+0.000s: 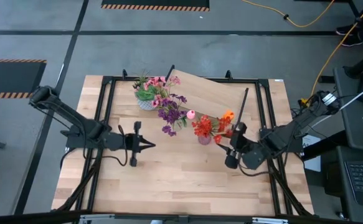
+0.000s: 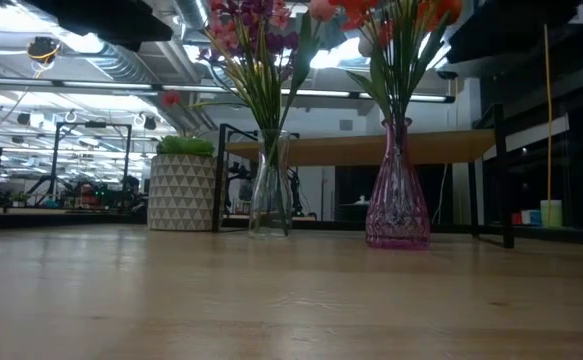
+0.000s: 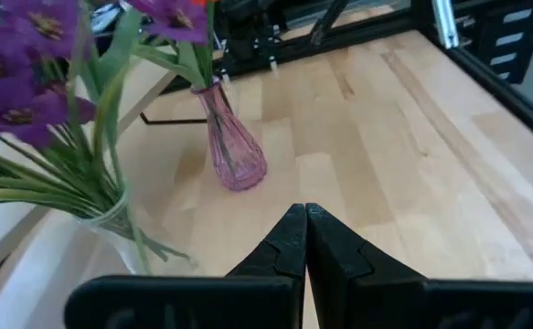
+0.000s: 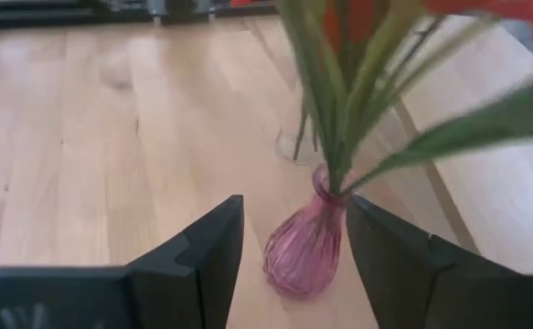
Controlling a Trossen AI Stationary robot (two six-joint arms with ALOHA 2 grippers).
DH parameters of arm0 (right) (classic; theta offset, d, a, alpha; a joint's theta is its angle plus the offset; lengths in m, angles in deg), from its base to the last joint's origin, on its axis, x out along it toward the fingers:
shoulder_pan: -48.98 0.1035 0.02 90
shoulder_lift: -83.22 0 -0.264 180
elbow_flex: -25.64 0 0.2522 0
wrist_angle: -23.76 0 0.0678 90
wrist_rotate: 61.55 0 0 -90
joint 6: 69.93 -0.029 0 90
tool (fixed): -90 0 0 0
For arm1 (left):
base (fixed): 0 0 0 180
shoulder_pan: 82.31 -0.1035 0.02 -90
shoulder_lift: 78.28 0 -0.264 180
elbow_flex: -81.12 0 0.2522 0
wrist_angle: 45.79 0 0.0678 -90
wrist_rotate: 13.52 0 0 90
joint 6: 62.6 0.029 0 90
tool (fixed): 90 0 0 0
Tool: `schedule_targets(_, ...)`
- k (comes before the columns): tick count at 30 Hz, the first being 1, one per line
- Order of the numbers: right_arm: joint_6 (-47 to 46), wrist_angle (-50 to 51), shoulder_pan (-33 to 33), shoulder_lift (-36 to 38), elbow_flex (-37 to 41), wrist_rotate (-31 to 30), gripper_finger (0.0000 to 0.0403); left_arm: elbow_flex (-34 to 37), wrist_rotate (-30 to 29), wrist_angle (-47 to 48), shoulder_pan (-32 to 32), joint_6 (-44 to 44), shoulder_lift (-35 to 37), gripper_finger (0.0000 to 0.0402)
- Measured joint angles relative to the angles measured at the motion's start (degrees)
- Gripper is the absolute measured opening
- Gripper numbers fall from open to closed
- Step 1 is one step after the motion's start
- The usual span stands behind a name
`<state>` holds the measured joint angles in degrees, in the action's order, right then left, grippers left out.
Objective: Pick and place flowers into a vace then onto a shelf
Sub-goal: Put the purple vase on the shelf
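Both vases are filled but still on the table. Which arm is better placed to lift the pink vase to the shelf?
The right. Its gripper is open with the pink vase ahead of its fingers. The left gripper is shut and farther from that vase, out on the table.

On the table (image 1: 169, 180), the shelf (image 1: 209, 93) stands at the far side. A potted plant (image 1: 146, 96) and two vases (image 1: 204, 138) of flowers (image 1: 172, 109) stand just before it. The left gripper (image 1: 149, 145) and right gripper (image 1: 234, 140) flank them.
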<state>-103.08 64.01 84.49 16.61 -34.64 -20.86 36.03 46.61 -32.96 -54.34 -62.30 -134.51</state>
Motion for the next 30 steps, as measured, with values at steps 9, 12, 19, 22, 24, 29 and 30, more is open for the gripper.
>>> schedule_targets(9,-10.0,-6.1,7.7,-0.5,6.7,-9.6,0.0182,6.6,8.0,-3.2,-3.5,2.7,7.7,0.0001)
schedule_targets(12,-8.4,-11.7,8.0,-0.5,9.3,-10.0,0.0182,10.5,9.7,-6.2,-5.3,3.0,10.1,0.0002)
schedule_targets(19,-8.0,-26.7,7.2,-0.5,19.1,-12.2,0.0181,17.5,12.1,-11.8,-11.5,3.5,14.1,0.0002)
schedule_targets(22,-6.8,-33.5,5.6,-0.5,22.9,-12.3,0.0181,18.8,12.1,-13.1,-13.5,3.4,14.7,0.0002)
schedule_targets(24,-6.7,-37.1,4.0,-0.5,24.5,-12.1,0.0181,18.8,12.0,-13.1,-14.5,3.4,14.7,0.0001)
schedule_targets(29,-2.5,-39.0,-0.3,-0.5,25.3,-6.0,0.0181,18.8,12.0,-13.7,-16.2,3.5,14.7,0.0003)
schedule_targets(30,-1.2,-39.7,-1.0,-0.5,25.3,-5.1,0.0181,18.8,12.0,-13.9,-16.5,3.5,14.7,0.0003)
